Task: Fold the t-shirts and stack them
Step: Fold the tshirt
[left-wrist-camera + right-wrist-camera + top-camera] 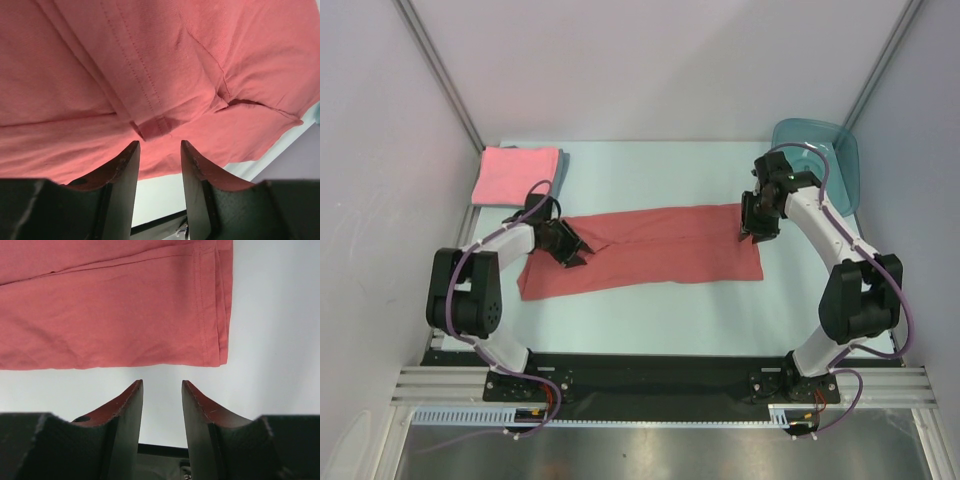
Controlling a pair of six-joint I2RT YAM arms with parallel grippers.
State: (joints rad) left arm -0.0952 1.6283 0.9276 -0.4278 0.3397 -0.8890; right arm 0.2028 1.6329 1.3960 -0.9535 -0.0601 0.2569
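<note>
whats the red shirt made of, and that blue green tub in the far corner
The red shirt looks like soft, matte cotton knit: a fine-grained surface, stitched hems and limp creases show up close. The tub seems to be smooth, translucent teal plastic, as the pale background shows faintly through it.

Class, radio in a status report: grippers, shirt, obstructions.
Left gripper, right gripper open, empty. Red t-shirt flat, a long strip. Pink t-shirt, tub off aside.

We find one t-shirt (650, 250) laid left to right across the middle of the table (650, 320). A stack of folded t-shirts (517, 175) sits in the far left corner, and the tub (820, 150) in the far right. The left gripper (572, 255) is over the t-shirt's left end, the right gripper (750, 235) at its right edge.
</note>
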